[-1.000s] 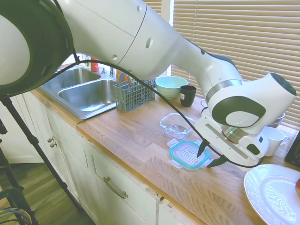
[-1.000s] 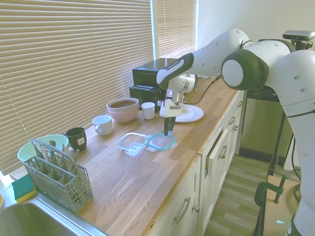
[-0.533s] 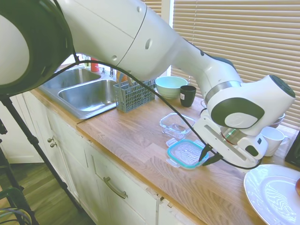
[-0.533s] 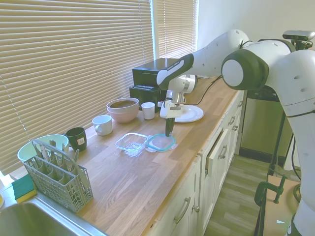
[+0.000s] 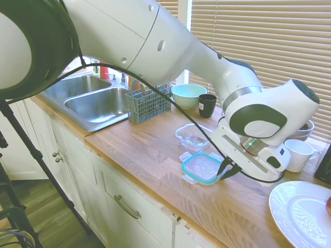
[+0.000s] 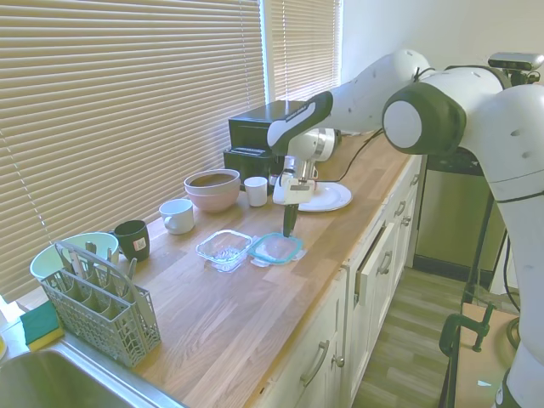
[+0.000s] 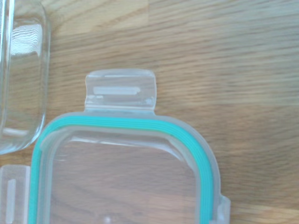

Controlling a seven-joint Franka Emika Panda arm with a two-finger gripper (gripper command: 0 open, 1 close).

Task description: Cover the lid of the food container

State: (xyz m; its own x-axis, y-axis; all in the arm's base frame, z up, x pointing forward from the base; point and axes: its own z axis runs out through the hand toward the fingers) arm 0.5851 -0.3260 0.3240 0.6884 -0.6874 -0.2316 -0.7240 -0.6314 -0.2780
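While clamped on the lid [image 5: 202, 168] at its edge farthest from the sink, the hand [image 5: 227, 169] still has it flat on the tabletop [image 5: 155, 155], right beside the food container [image 5: 193, 137], which sits open and empty toward the blinds. Best to lift it so the near snap tab clears the glass rim, then travel sideways until the teal rim lines up squarely over the dish. Level the lid before lowering; set down flat, not corner first. Worth watching the light dish, likely to slide if nudged. Release only once seated all round.
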